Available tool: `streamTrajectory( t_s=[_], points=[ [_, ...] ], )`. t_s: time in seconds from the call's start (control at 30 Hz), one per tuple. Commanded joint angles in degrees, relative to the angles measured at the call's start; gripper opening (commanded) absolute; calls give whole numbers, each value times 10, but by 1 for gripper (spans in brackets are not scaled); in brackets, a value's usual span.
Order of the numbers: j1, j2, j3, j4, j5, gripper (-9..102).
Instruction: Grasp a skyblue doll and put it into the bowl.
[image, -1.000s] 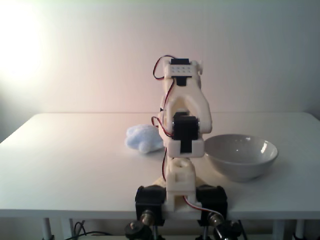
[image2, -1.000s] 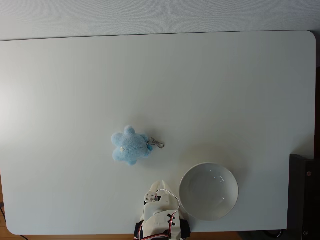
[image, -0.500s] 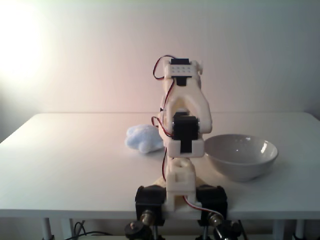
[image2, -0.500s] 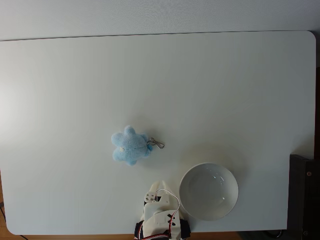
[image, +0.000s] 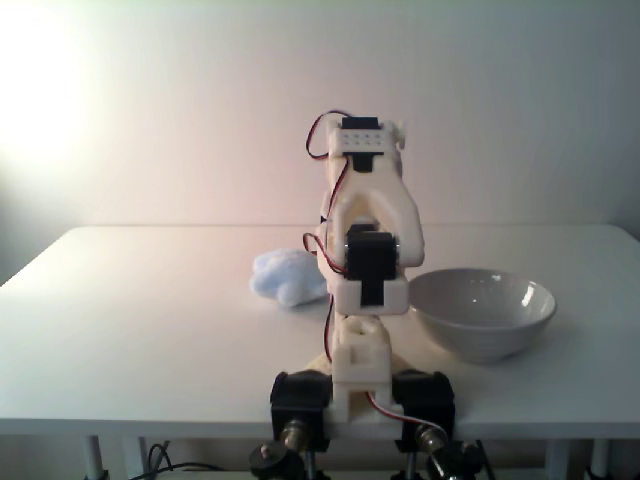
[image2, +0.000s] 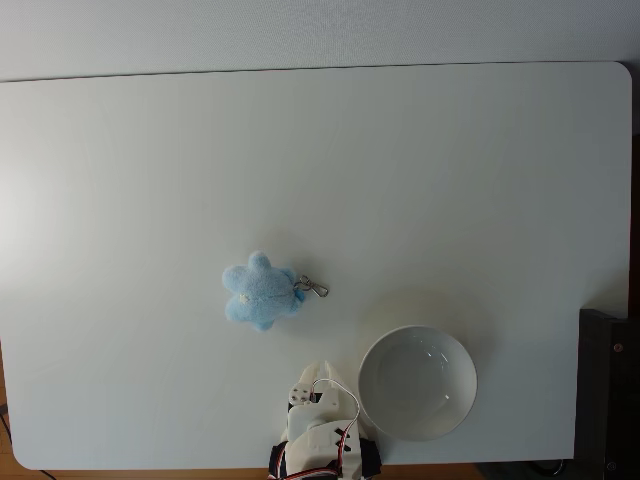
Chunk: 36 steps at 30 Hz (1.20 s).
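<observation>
Gripper opening cannot be told in the front view: there the folded white arm (image: 367, 270) hides it. Behind and left of the arm, the skyblue doll (image: 285, 277) lies on the table (image: 140, 330); the bowl (image: 482, 312) stands to its right. From above, the gripper (image2: 312, 385) is seen tucked low, the doll (image2: 258, 291) lying up-left of it with its clip (image2: 314, 288) pointing right, the bowl (image2: 417, 382) just beside on the right.

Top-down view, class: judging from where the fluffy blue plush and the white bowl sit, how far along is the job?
Nothing looks done yet. The fluffy sky-blue star-shaped plush doll lies on the white table, apart from the glossy white ceramic bowl, which holds nothing. The white robot arm sits folded at the table's near edge, holding nothing. Reaching, grasping, carrying and dropping all remain.
</observation>
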<state>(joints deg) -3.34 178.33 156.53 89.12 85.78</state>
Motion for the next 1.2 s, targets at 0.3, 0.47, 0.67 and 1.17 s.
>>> streamTrajectory(
  t_s=[0.3, 0.47, 0.67, 1.17],
  points=[
    [0, 170, -20, -6, 4, 0],
    [1, 170, -20, -6, 4, 0],
    [-2, 170, -24, -6, 4, 0],
    [4, 170, -28, -14, -2, 18]
  ],
)
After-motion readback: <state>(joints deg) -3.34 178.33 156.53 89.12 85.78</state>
